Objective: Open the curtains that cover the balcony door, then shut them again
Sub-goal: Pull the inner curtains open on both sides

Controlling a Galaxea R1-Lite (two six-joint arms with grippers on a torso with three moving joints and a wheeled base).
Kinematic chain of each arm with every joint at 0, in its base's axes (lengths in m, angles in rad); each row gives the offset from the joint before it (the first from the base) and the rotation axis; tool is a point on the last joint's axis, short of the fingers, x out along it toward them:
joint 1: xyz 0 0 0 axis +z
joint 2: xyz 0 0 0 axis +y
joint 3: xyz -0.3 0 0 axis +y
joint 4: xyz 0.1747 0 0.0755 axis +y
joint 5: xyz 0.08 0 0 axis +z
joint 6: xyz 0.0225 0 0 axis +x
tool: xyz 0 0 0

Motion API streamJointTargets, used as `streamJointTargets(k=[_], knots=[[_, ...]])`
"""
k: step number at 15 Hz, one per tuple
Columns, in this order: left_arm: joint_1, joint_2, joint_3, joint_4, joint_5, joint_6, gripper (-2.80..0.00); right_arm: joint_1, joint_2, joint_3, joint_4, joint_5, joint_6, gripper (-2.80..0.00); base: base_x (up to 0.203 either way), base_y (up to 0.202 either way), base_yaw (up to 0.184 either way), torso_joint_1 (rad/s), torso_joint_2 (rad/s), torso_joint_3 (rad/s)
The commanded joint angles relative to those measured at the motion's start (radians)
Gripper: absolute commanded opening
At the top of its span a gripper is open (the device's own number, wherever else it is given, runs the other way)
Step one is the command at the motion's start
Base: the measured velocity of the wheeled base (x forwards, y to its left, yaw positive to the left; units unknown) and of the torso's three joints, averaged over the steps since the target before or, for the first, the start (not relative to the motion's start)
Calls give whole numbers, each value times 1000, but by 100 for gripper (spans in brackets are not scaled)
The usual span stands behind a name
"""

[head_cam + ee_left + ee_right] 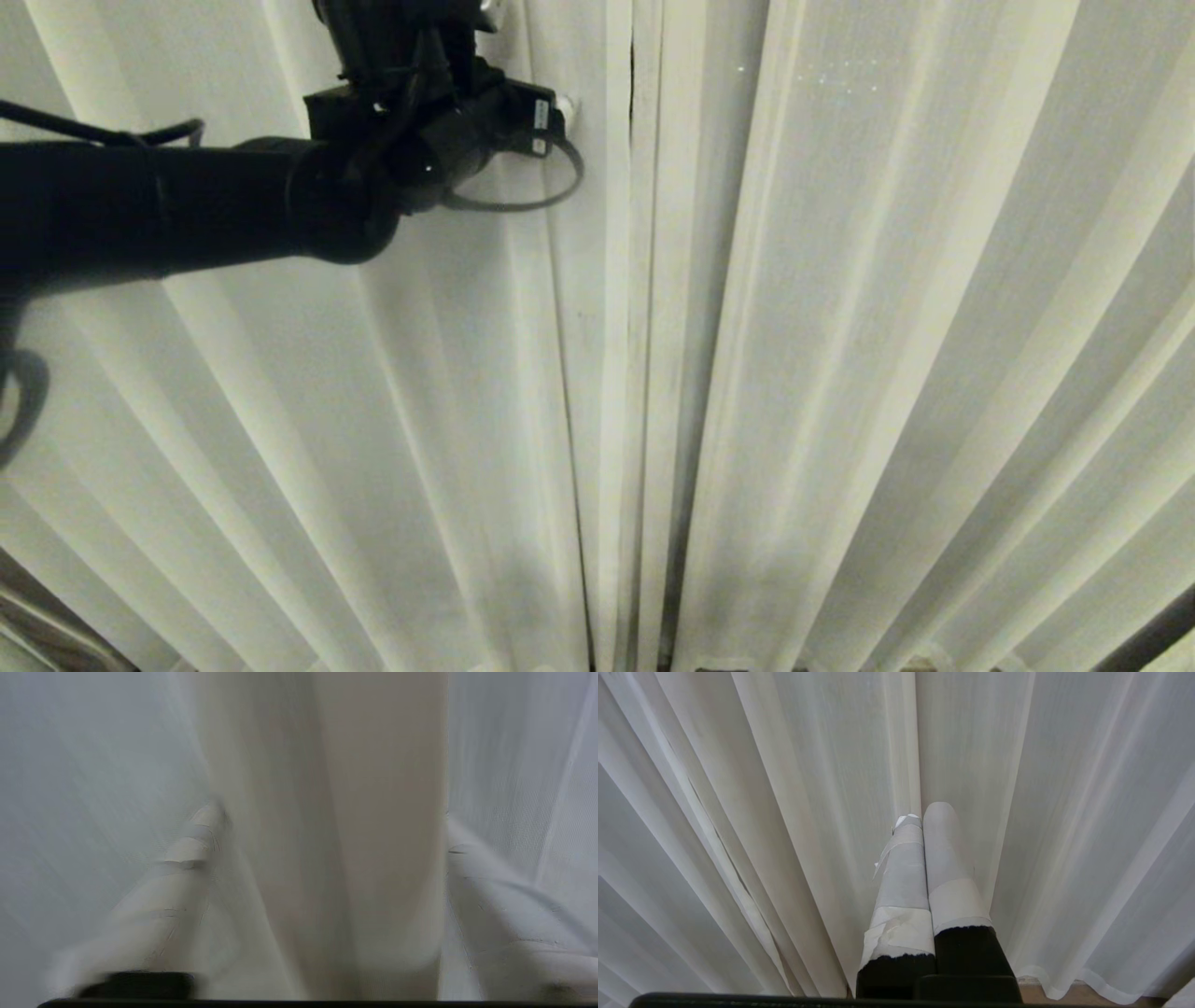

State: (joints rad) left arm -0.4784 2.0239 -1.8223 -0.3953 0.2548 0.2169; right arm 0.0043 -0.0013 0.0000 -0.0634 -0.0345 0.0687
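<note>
Up high, left claw [327,835] straddles a curtains [840,373] fold, fingers apart.

Your left gripper [327,849] is raised, fingers spread wide; your right gripper [924,821], seemingly parked low, is clamped together.

Home interior, floor-length cream curtains [840,373], strip of wooden floor [1034,993]
</note>
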Motion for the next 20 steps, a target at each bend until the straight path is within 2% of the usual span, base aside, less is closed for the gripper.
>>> streamJointTargets(k=[1,3,8,11,16,20], knots=[[15,25,1,-59,1,1,-280,0,1,0,-1,-1,0,-280,0,0,0,0,0,0],[38,29,-1,-109,3,4,-280,0,1,0,-1,-1,0,-280,0,0,0,0,0,0],[79,-39,68,-113,4,13,-280,0,1,0,-1,-1,0,-280,0,0,0,0,0,0],[139,-85,140,-146,-2,63,-280,0,1,0,-1,-1,0,-280,0,0,0,0,0,0],[249,-156,304,-292,-2,60,-280,0,1,0,-1,-1,0,-280,0,0,0,0,0,0],[337,-171,343,-357,-5,58,-280,0,1,0,-1,-1,0,-280,0,0,0,0,0,0]])
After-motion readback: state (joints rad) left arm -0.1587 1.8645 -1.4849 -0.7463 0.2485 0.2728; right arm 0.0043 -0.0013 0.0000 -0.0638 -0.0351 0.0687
